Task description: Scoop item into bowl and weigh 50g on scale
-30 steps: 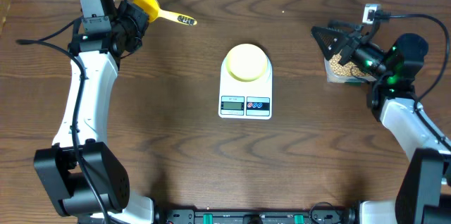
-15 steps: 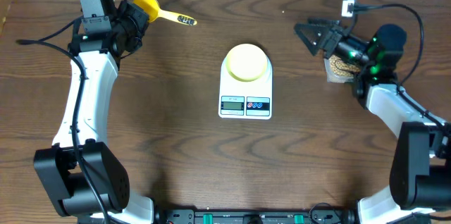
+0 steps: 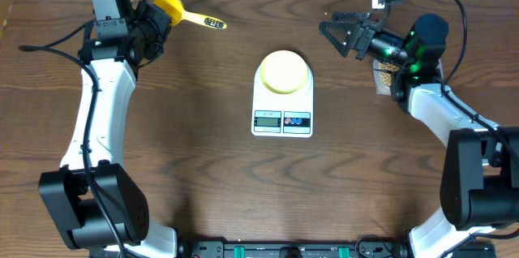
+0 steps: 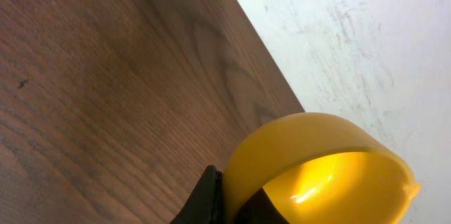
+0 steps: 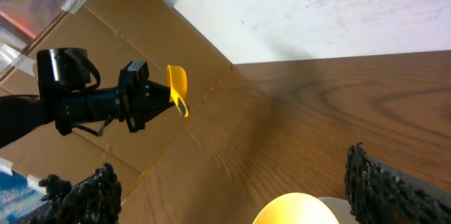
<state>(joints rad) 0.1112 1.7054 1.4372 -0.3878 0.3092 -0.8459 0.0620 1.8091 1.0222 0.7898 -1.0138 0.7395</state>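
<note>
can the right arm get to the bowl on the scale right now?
Probably yes. The right gripper is open and empty, just right of the bowl on the scale, with nothing on the table between them. The left gripper, holding the scoop, sits well clear.

Overhead view: bright, even light, sharp throughout; faint shadows on the table [image 3: 203, 169]. Left wrist view: scoop [image 4: 317, 168] close, soft-edged, glare spot inside. Right wrist view: bowl [image 5: 296, 211] overexposed.

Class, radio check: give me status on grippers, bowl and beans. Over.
Left gripper shut on yellow scoop. Right gripper open, empty. Bowl on scale, empty; beans in tub under right arm. Nothing over bowl.
</note>
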